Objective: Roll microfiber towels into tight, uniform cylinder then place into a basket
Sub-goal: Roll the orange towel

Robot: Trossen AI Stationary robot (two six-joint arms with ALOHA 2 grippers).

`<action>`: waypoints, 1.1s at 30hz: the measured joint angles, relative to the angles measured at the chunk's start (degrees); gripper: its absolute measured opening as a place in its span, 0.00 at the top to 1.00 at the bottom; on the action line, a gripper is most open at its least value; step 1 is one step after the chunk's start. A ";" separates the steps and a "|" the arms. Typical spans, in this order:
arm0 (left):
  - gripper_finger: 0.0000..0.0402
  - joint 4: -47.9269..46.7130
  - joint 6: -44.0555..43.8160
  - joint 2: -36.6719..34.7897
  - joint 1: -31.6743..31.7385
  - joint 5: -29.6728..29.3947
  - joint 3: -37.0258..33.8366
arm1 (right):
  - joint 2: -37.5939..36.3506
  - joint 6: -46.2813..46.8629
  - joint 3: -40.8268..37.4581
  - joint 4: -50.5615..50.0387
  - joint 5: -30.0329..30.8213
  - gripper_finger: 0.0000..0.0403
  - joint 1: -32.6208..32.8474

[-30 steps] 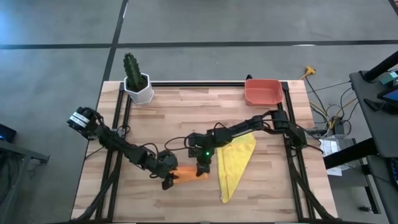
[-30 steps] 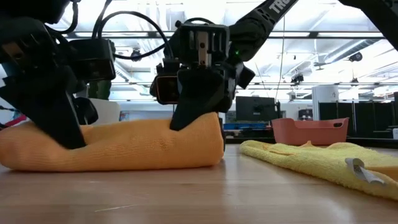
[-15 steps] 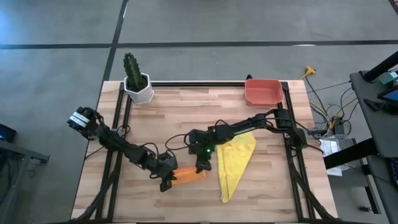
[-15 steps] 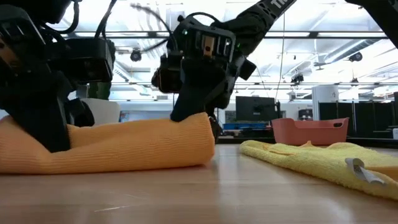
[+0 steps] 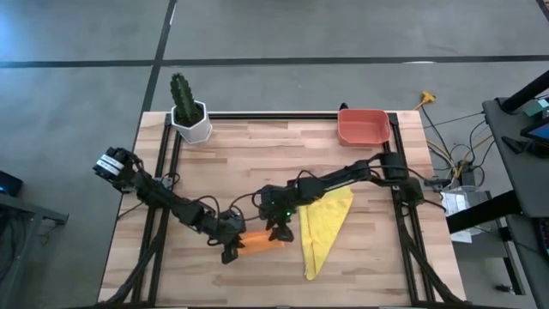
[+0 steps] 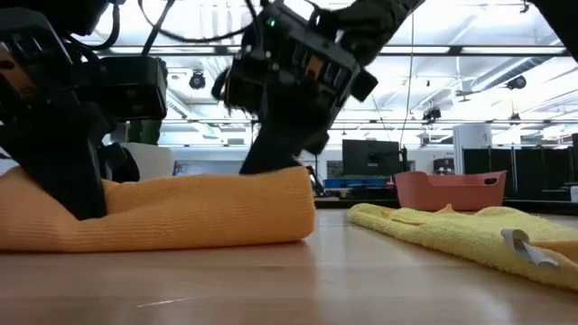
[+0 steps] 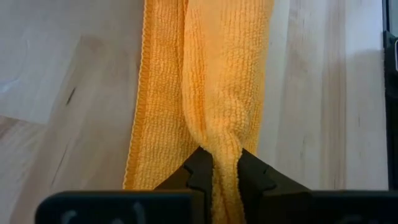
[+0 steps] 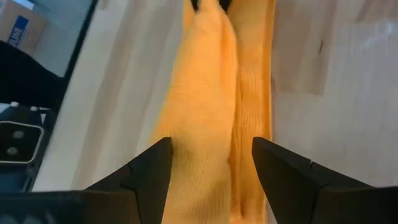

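High view: a wooden bench (image 5: 257, 163) carries the orange towel (image 5: 260, 241), rolled into a short cylinder near the front edge, and the yellow towel (image 5: 322, 230), folded into a loose wedge just to its right. The salmon-red basket (image 5: 363, 127) sits at the far right corner of the bench, well apart from both towels; a white pot with a cactus (image 5: 189, 112) stands at the far left corner.

The left end effector (image 5: 230, 247) is at the left end of the orange roll. Left wrist view: its fingers (image 7: 200, 168) are pinched closed on a ridge of the orange towel (image 7: 211, 87).

The right end effector (image 5: 279, 230) is at the right end of the same roll. Right wrist view: its fingers (image 8: 149, 168) stand spread apart, straddling the orange towel (image 8: 205, 118) without clamping it.

Low view: the orange towel (image 6: 181, 212) lies on the bench (image 6: 289, 280) as a thick roll, with the yellow towel (image 6: 461, 230) spread flat beside it and the basket (image 6: 449, 191) behind.
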 joint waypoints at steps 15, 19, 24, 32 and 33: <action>0.95 0.52 -0.12 0.02 0.61 -0.08 1.31 | 2.07 5.71 -0.94 4.85 -0.92 0.30 -0.50; 0.95 1.54 -0.14 0.02 0.74 -0.09 1.31 | 3.23 6.09 -0.95 4.87 -1.32 0.25 -0.70; 0.95 1.55 -0.21 0.04 0.76 -0.13 1.43 | 4.76 8.73 -0.20 5.13 -2.97 0.25 -0.72; 0.95 1.42 -0.20 0.04 1.16 -0.31 1.22 | 5.01 9.29 0.42 4.84 -1.24 0.34 1.49; 0.95 1.44 -0.21 0.04 1.32 -0.31 1.22 | 5.04 9.10 0.44 4.84 -1.07 0.35 1.97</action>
